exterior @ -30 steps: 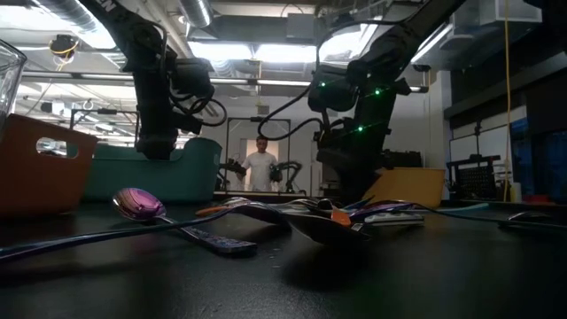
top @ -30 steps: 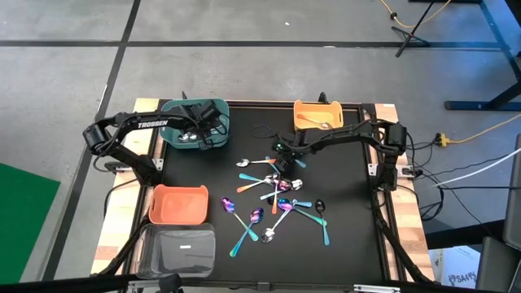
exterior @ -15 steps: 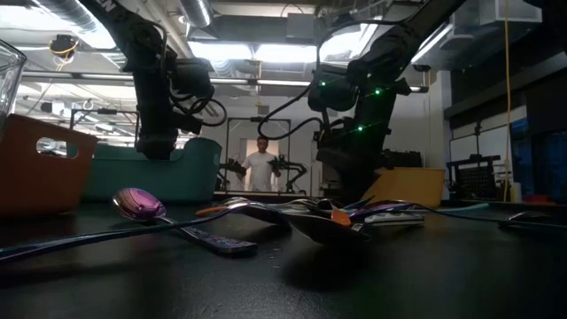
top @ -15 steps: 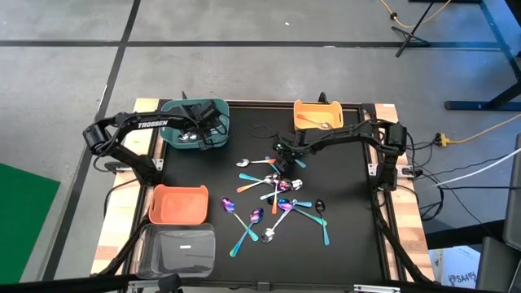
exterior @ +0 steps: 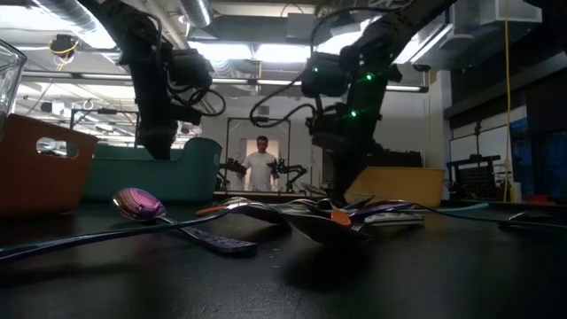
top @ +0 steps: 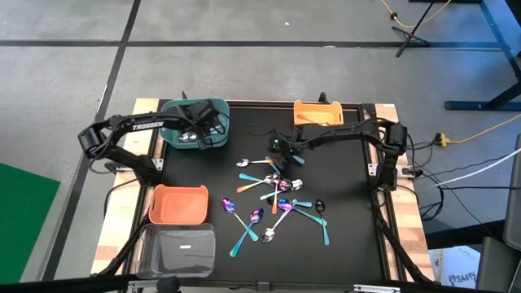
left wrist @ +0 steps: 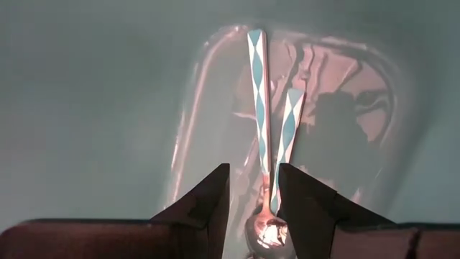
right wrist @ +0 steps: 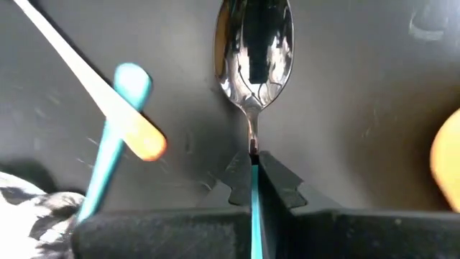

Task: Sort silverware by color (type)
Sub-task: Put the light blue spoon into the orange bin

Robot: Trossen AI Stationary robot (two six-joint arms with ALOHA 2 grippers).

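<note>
One silver spoon (right wrist: 253, 47) with a teal handle hangs pinched in the right gripper (right wrist: 253, 173), lifted clear above the pile (top: 277, 199) mid-table. Other spoons lie near it. Left gripper (left wrist: 251, 194), parted, hovers inside the teal bin (top: 218, 114), far left.

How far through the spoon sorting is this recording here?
Early to midway. Done: spoons already lie in the teal bin, where the left end effector hovers open over them. In hand: the right end effector is shut on a silver-bowled spoon with a teal handle. Left: a scattered pile of spoons on the mat; the coral bin looks empty.
</note>
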